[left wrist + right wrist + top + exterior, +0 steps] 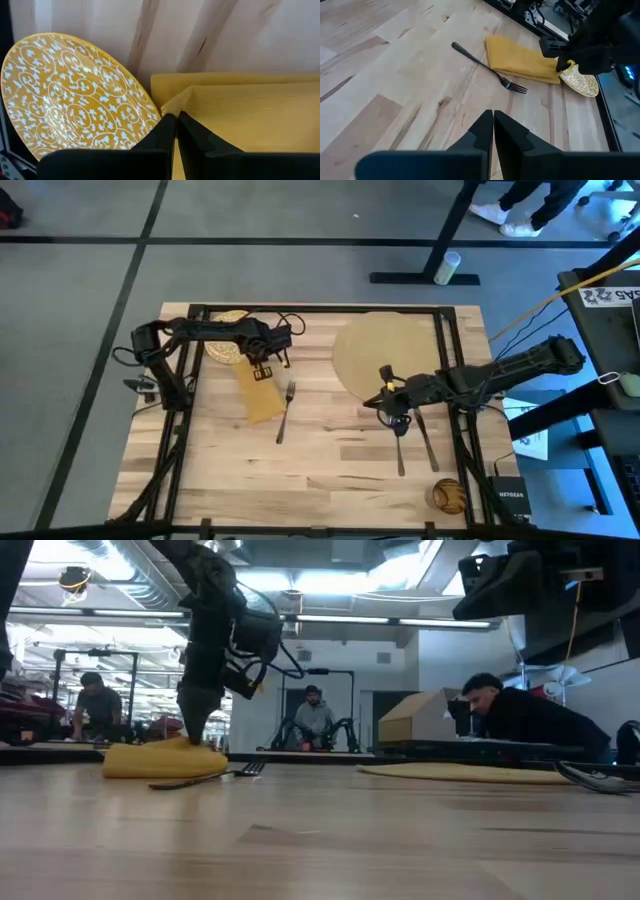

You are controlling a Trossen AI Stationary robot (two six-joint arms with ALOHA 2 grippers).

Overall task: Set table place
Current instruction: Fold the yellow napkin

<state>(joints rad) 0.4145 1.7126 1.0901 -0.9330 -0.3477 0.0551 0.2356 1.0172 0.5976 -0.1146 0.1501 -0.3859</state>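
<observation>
The place, a large round tan mat point(385, 355), lies flat at the far right of the table point(330, 480). A mustard napkin point(262, 395) lies left of centre, with a fork point(285, 412) beside it. A yellow patterned plate point(226, 348) sits at the far left corner. My left gripper point(268, 370) is down at the napkin's far end, shut on it. My right gripper point(397, 420) hovers shut near the mat's near edge, holding nothing. My left gripper pinches the napkin's far corner point(172, 106) between its two fingertips, coming from above and pointing down. The cloth is puckered up into a small fold at the fingers. The rest of the napkin point(160, 760) lies on the table, folded flat.
Two long utensils point(400, 448) point(428, 442) lie on the table near my right gripper. A small amber round object point(448, 496) sits at the near right corner. Bare wood lies in the middle and near left. People show in the room beyond the table.
</observation>
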